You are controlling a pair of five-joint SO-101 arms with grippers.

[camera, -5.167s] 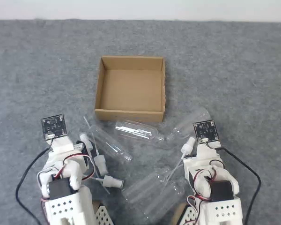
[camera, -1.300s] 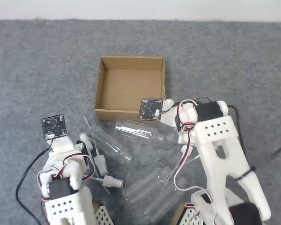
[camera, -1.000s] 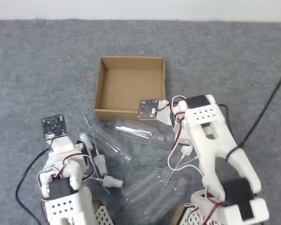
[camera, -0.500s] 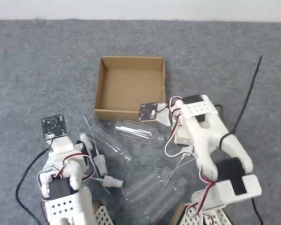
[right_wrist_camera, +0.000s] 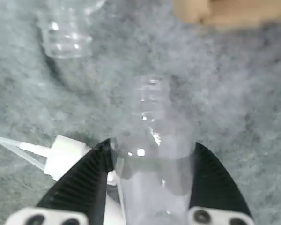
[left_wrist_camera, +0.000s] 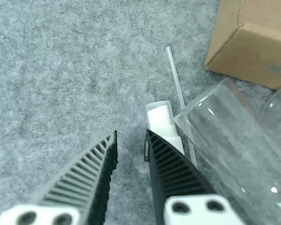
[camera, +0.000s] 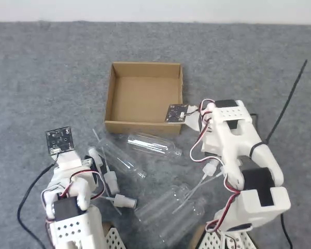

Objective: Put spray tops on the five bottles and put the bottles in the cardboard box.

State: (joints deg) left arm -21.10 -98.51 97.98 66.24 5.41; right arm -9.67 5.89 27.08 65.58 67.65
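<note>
The cardboard box (camera: 142, 127) stands open at the middle back. My right gripper (right_wrist_camera: 153, 144) is just off its front right corner, closing on a clear bottle (right_wrist_camera: 152, 117) that lies with its open neck away from the wrist. A white spray top (right_wrist_camera: 65, 154) with its tube lies beside the jaws, seen from above as the spray top (camera: 210, 166). Another bottle (camera: 150, 144) lies in front of the box. My left gripper (left_wrist_camera: 131, 136) hangs low at the near left, narrowly open with nothing in it, next to a spray top (left_wrist_camera: 161, 119) and a bottle (left_wrist_camera: 225, 136).
Two more clear bottles (camera: 163, 205) lie together near the front middle, and one bottle (camera: 122, 158) lies beside the left arm. Loose spray tops (camera: 125, 201) rest between them. Grey carpet stretches bare on both sides of the box.
The right arm swung from its rest pose out to the bottle by the box's corner, came down over it, and has just shifted slightly right. The left arm stayed still.
</note>
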